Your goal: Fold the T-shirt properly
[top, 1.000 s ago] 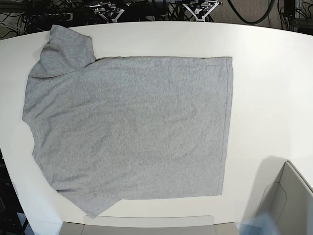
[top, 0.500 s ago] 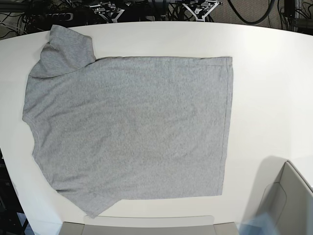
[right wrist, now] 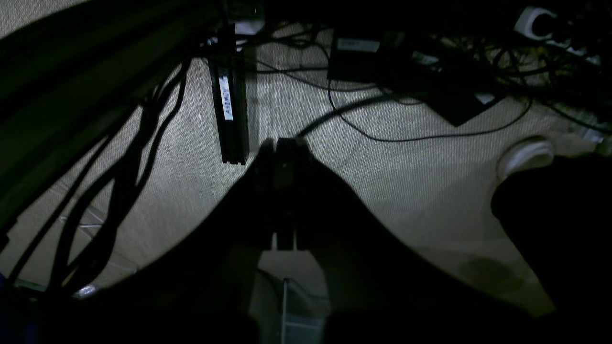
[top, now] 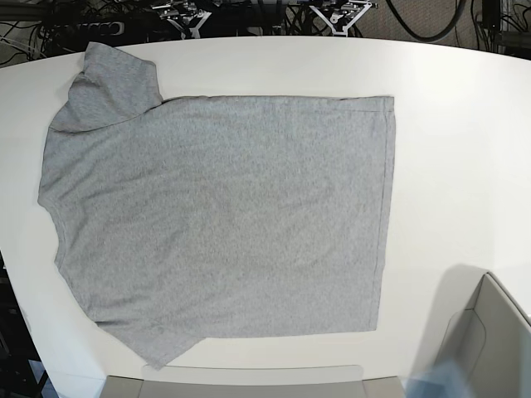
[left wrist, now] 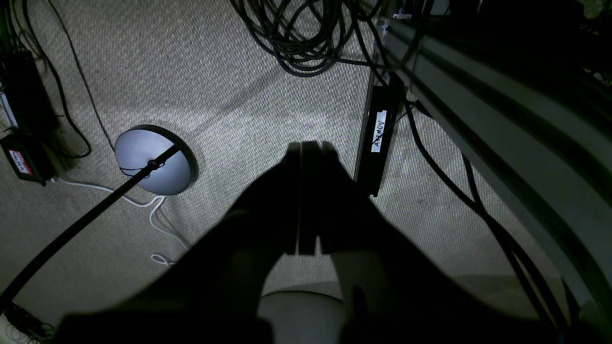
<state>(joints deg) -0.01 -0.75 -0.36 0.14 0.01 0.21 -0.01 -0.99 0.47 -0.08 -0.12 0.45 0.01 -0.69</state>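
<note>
The T-shirt (top: 220,220) lies flat, plain side up, on the white tabletop (top: 448,124). The left gripper (left wrist: 306,148) and right gripper (right wrist: 282,143) hang over carpeted floor (left wrist: 215,95), jaws pressed together, empty, well apart from it.

Dark, flat-fingered left pincer (left wrist: 306,148)

A white table (top: 448,124) with a curved far edge fills most of the base view, evenly lit from above. Behind it, dark cables (top: 419,21) and metal brackets (top: 340,12) sit in shadow. The wrist views look down on a beige woven carpet (left wrist: 229,86), bright in the middle and dim at the edges. On it lie a coil of black cables (left wrist: 296,43), a round grey stand base (left wrist: 152,161) with a black pole, a white cord (left wrist: 143,205), and a black box with a white label (left wrist: 378,131).
</note>
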